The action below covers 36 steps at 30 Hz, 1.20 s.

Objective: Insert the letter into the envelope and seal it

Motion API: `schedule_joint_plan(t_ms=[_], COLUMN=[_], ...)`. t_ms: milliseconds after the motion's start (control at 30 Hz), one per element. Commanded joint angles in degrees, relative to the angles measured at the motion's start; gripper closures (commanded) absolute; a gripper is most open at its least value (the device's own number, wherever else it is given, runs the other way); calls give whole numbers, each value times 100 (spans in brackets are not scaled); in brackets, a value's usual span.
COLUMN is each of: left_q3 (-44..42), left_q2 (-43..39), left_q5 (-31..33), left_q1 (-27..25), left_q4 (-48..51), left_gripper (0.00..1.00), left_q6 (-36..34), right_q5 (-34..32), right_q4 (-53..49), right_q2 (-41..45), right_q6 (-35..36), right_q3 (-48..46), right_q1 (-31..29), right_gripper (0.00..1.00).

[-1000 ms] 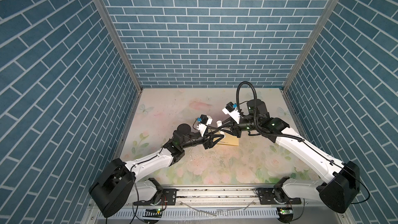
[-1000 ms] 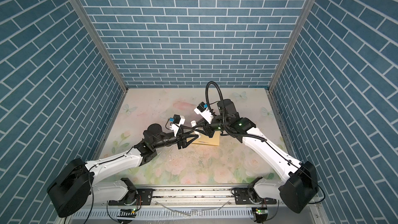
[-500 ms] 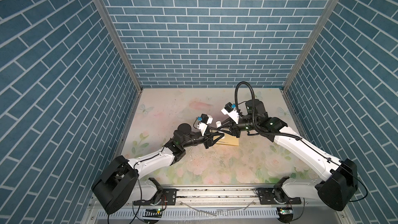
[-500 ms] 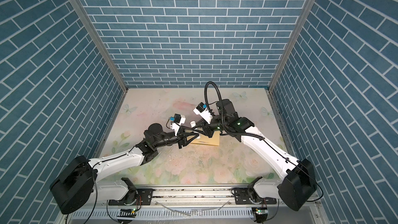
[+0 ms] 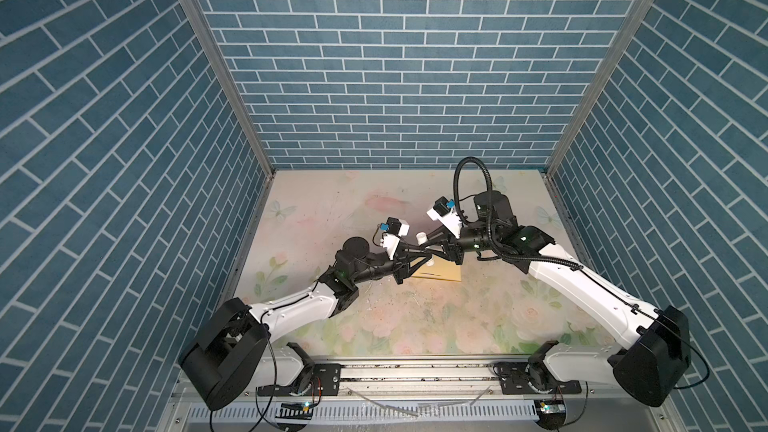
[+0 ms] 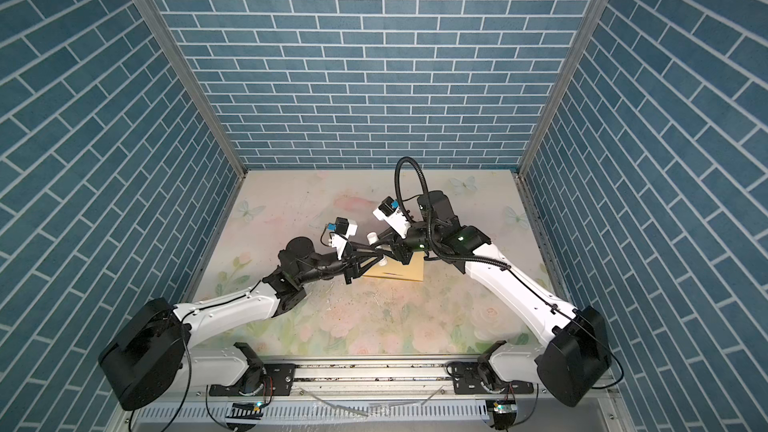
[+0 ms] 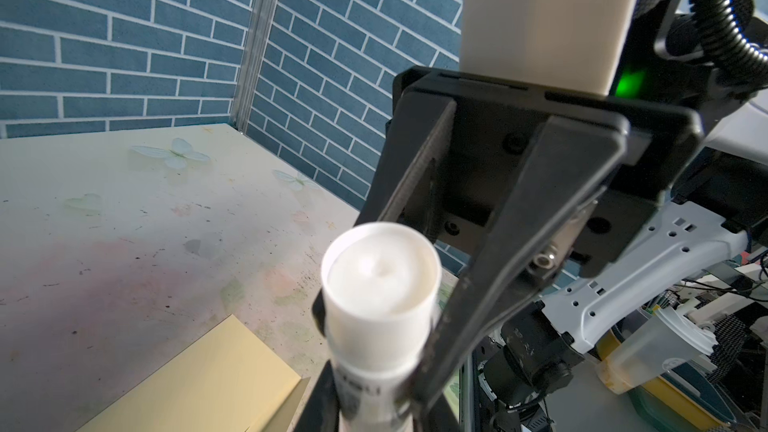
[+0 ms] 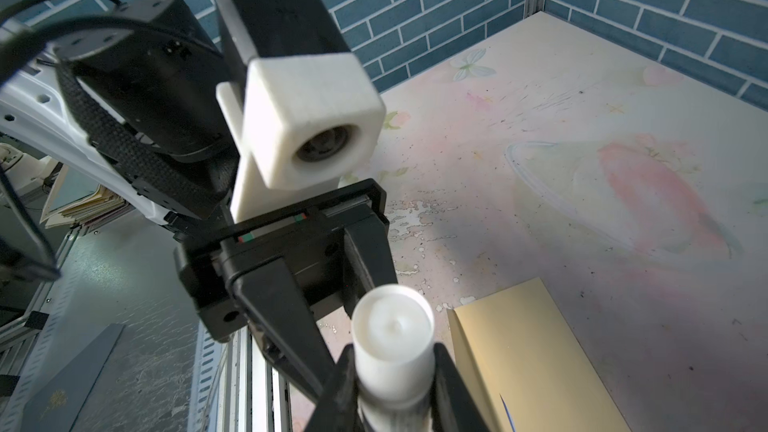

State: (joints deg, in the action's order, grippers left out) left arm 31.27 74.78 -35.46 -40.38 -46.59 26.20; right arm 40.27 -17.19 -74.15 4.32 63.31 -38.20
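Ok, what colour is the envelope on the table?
The envelope is plain yellow-tan; it shows best in the right wrist view.

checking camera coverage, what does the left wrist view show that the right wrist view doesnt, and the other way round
Only the left wrist view: the right gripper seen head-on, a green light glowing behind it, and a translucent tub off the table. Only the right wrist view: the left gripper under its white camera housing, a pink fish print on the table, and a thin blue mark on the envelope. Both: the round white end of the glue stick clamped between jaws, the yellow envelope lying flat, the floral table and blue brick walls.
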Motion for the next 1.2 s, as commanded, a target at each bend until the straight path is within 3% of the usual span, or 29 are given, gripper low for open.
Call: schedule_joint_plan(t_ms=[0,67,200,333,500,633,767,967,1167], left_q3=[35,29,-6,-54,-25,76,80,46,7], left_q2=[99,112,135,91,-22,-87,-99,-62,4], left_q5=[292,379,532,773,1393,1860,2223,2478,2510], left_q1=[4,4,4,4,4,-5,-31,-57,-60], left_q4=[-337,-381,-445,-481,-354,-182,-259,-457,-682], left_gripper=[100,100,100,100,100,100,100,100,100], left_q6=[189,244,314,363,679,1081,1465,1833,2093], right_q5=[-100,-196,-487,-901,-1203,-1687,-2413,-3120,-3491], right_q4=[416,568,777,987,1535,3305,5237,6702,7467], right_q2=[35,125,353,761,1259,1486,1293,597,-54], right_q6=[105,79,69,88,-139,-417,-244,219,527], right_q3=[67,-4,-155,-461,-1209,-2318,-3223,-3535,-3451], right_q1=[-47,-48,-50,-48,-49,-107,-368,-771,-1096], right_gripper=[71,67,41,31,25,29,37,41,49])
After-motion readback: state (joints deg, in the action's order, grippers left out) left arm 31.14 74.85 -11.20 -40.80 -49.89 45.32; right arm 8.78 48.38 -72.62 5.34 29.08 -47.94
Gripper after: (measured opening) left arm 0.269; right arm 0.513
